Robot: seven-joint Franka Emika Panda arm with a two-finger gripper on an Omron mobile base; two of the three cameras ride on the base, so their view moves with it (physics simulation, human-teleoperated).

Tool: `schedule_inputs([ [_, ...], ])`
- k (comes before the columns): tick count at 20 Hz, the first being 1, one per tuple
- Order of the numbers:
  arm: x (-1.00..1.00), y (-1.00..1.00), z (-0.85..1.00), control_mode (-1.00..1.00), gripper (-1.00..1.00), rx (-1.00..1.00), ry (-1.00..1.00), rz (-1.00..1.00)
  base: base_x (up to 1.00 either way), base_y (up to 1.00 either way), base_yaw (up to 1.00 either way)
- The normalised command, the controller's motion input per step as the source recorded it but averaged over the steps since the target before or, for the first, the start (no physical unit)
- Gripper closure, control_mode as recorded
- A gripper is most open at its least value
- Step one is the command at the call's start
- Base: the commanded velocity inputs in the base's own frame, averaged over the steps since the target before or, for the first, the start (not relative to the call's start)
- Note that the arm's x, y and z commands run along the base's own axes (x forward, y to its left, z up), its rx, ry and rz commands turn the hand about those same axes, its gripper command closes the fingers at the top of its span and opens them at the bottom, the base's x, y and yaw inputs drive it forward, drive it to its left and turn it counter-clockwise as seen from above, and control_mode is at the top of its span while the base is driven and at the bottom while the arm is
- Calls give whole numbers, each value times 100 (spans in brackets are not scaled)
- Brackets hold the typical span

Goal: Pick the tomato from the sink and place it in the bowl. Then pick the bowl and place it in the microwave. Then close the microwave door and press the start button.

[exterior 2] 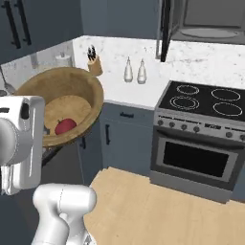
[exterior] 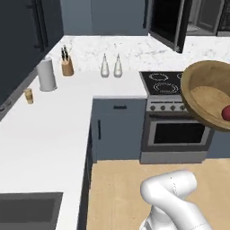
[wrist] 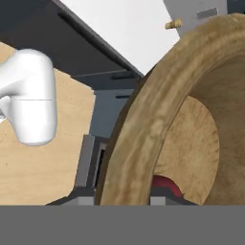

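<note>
One tomato, small and glossy red, resting inside the one wooden bowl, low against its inner wall, also glimpsed as a red sliver at the bowl's bottom in the hand view. Bowl raised in the air and tilted, well above the light wood floor, its opening turned toward the cameras, its rim running across the hand view right at the gripper. Gripper fingertips hidden behind that rim, so cannot tell by sight how the jaws stand, though the bowl hangs off the counter at the hand, evidently gripped by its rim. One microwave up high above the stove, grey interior visible, its one door swung open, black-framed with dark glass. One black stove below with four ring burners, a row of knobs and an oven window. On the white marbled counter: two pale bottles side by side, one knife block with dark handles, one white roll on a stand, one small tan cup. One corner of the dark sink set in the counter at lower left
</note>
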Motion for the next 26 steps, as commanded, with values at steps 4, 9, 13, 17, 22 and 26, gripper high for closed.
schedule_inputs([
  [4, 0, 0, 0, 100, 100, 0, 0, 0, 3, -31, -89],
  [9, 0, 0, 0, 100, 100, 0, 0, 0, 64, -95, -43],
  [13, 0, 0, 0, 100, 100, 0, 0, 0, 97, -62, 13],
  [17, 0, 0, 0, 100, 100, 0, 0, 0, 100, -31, 37],
  [22, 0, 0, 0, 100, 100, 0, 0, 0, 87, -62, 55],
  [26, 0, 0, 0, 100, 100, 0, 0, 0, 67, -43, 40],
])
